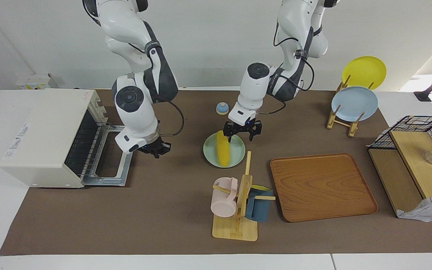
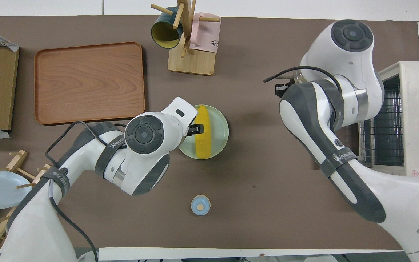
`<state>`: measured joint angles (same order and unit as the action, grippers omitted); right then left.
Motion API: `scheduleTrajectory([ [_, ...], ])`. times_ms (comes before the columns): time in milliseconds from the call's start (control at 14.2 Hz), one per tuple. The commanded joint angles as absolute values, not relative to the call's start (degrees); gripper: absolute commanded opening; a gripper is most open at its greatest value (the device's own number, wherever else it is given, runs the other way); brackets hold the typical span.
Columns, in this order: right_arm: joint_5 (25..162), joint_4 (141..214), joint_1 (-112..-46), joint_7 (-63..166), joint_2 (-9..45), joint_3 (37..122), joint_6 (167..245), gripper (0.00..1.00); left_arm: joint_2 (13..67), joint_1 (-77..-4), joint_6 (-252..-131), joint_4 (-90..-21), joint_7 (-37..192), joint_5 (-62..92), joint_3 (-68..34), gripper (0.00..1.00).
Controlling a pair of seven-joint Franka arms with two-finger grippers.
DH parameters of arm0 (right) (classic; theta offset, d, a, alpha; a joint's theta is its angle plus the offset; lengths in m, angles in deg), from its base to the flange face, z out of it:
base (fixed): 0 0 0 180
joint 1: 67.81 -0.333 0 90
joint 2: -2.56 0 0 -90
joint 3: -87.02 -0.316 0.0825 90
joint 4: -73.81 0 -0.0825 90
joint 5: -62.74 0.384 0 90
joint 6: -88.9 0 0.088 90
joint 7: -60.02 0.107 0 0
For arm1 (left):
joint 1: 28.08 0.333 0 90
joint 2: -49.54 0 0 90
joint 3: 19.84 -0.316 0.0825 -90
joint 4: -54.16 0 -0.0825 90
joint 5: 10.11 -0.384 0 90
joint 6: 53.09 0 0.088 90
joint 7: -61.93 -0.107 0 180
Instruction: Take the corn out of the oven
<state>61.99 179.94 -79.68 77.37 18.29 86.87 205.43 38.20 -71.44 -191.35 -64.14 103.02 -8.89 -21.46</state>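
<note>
**Corn already on the plate, oven standing open**

The boxy off-white toaster oven [image 1: 49, 138] fills the left of the facing view, at the right arm's end of the table. Its glass-windowed door [image 1: 113, 155] is dropped flat and the wire rack inside looks bare, so I judge the taking-out itself to be done. The brown wooden tray [image 1: 323, 186] lies at lower right of that view, unused, with a wooden mug stand [image 1: 238, 210] beside it carrying a pink mug and a blue one.

At frame centre sits the pale green round plate [image 1: 238, 152], and the bright yellow tapered corn cob [image 1: 222, 153] lies lengthwise on it, well apart from the oven. A plate is a sensible resting place, since its rim should stop the cob rolling.

The left gripper [image 1: 243, 131] hangs low over the plate's edge nearer the wooden tray, its fingers spread and holding nothing; one fingertip appears just at the cob's middle, though I cannot tell whether they touch. It may be about to grasp or steady the cob.

The right gripper [image 1: 155, 149] hovers over the free edge of the oven door; it is closed. It seems placed to lift the door.

A small blue knobbed lid [image 1: 222, 108] lies nearer the robots than the plate.
</note>
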Motion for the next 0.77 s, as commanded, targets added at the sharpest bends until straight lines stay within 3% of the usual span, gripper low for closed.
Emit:
scheduleTrajectory([
  [0,60.4,188.7,-75.2,71.6,15.0,85.9,212.0,0.00,32.0,-74.7,-191.9,-58.0,106.4,-8.9,-22.6,1.00],
  [211,60.3,191.8,-74.7,71.4,16.1,86.0,216.8,0.00,28.3,-76.4,-193.3,-55.5,107.9,-9.0,-22.7,0.91],
  [422,58.1,192.5,-73.9,69.5,16.8,86.0,217.8,0.00,28.2,-76.3,-192.4,-56.0,110.9,-8.8,-22.6,0.03],
  [562,53.9,192.9,-73.8,69.4,16.7,86.0,217.1,0.00,28.4,-75.2,-187.4,-52.8,113.2,-8.9,-23.3,0.00],
  [703,53.1,193.9,-73.3,69.4,16.4,86.0,217.4,0.00,30.9,-69.2,-181.5,-51.6,112.4,-9.7,-24.1,0.00],
])
